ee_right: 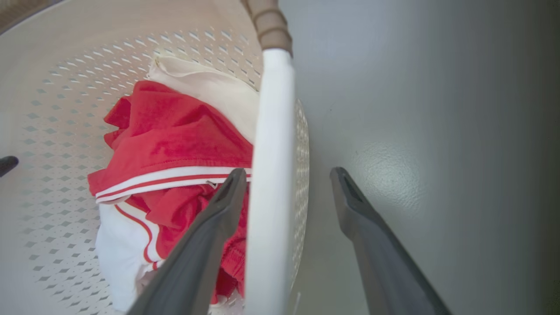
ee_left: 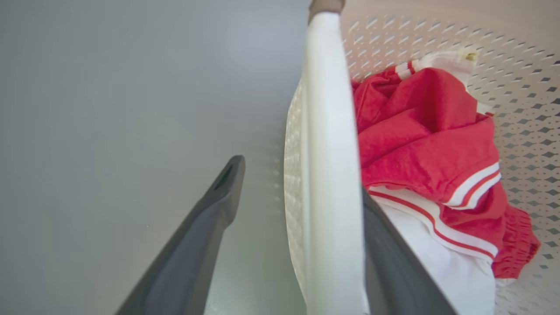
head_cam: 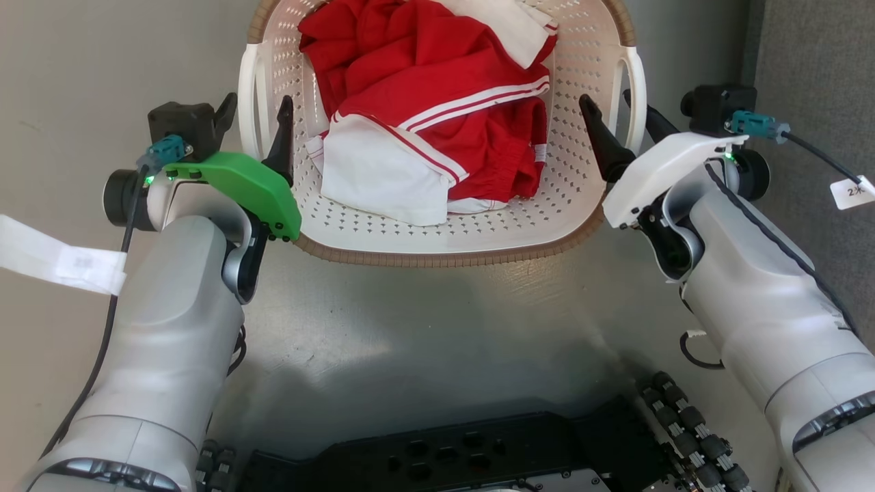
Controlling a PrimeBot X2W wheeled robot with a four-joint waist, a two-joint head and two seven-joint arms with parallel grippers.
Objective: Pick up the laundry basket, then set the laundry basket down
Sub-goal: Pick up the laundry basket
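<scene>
Two grippers here: left gripper (head_cam: 258,99) and right gripper (head_cam: 605,99) both have fingers spread wide, straddling the laundry basket (head_cam: 437,236) handles (head_cam: 249,89), red-and-white clothes (head_cam: 437,102) inside.

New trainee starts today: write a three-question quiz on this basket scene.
1. True or false: the left claw is shut on the laundry basket.
2. What lies in the basket? A) blue towels B) red and white clothes C) nothing
3. Fill in: the right claw straddles the basket's white side ____.
Key: 1 false, it is open; 2 B; 3 handle.
</scene>
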